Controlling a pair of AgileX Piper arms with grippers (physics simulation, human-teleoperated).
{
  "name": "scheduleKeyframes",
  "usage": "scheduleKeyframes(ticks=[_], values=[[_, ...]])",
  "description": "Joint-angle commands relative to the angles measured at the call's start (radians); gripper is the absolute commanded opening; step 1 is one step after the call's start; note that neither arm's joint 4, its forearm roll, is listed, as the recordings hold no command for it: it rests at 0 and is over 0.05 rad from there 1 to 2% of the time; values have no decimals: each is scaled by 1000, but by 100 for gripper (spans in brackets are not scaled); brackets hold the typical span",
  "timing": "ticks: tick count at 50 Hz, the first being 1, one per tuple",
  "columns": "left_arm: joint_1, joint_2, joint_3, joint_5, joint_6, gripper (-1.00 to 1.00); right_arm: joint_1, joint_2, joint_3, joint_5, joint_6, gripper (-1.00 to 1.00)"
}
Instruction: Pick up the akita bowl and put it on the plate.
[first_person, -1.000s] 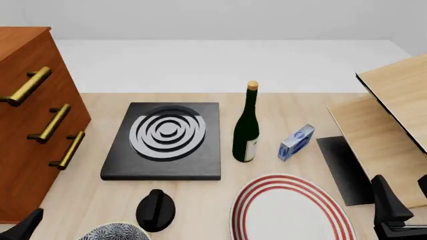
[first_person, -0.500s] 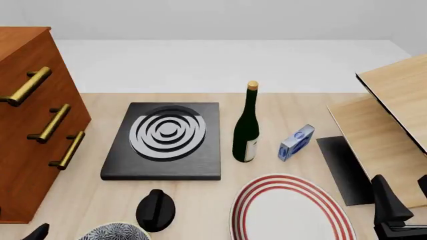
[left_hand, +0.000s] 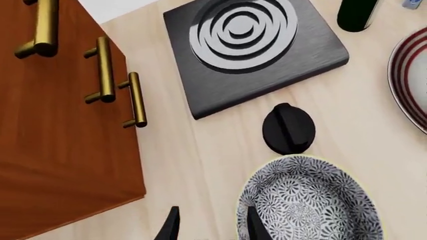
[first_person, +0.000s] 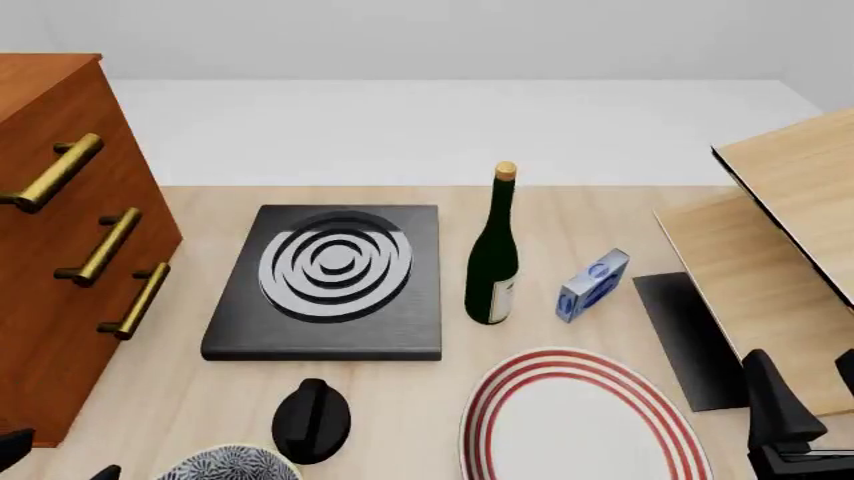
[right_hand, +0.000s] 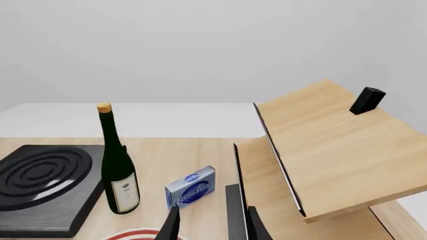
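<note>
Bowl (left_hand: 308, 202), navy-and-white lace pattern all over, is sitting empty at the table's near edge, with the left gripper (left_hand: 210, 226) hovering over its rim; one dark finger (left_hand: 254, 225) is lying over the bowl's edge and the other is clear of it over bare wood, the jaws parted and holding nothing. In the front view only a sliver of the bowl (first_person: 230, 463) is showing at the bottom edge. A black knob-like object (left_hand: 288, 128) is resting just beyond the bowl, touching or nearly touching its rim. Past that, the black stove (left_hand: 252, 47) is lying beside the wooden drawer cabinet (left_hand: 60, 130). The red-ringed plate (first_person: 581, 420) is sitting empty to the bowl's right, apart from it. The right gripper (right_hand: 208, 225) is hanging with fingers apart and empty, facing a wine bottle (right_hand: 118, 162) and a small blue box (right_hand: 191, 186).
</note>
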Motion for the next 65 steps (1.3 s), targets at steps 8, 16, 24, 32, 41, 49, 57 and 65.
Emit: scheduleKeyframes(ticks=[8,16,24,32,41,49,57,65], values=[[-40,63,45,-47,3,100,0,0,1,-1,0,100],[-53,77,55,-63,4,100,0,0,0,0,0,100],[-68,74,57,-56,2,100,1,-1,0,1,0,100],[-85,84,79,-74,-2,100,0,-1,0,1,0,100],[-105,77,81,-58,-3,100,0,-1,0,1,0,100],[-107,78,91,-68,-2,100,1,-1,0,1,0,100],[-122,83,111,-81,-14,100,0,-1,0,1,0,100],[-137,92,132,-103,-24,100,0,-1,0,1,0,100]])
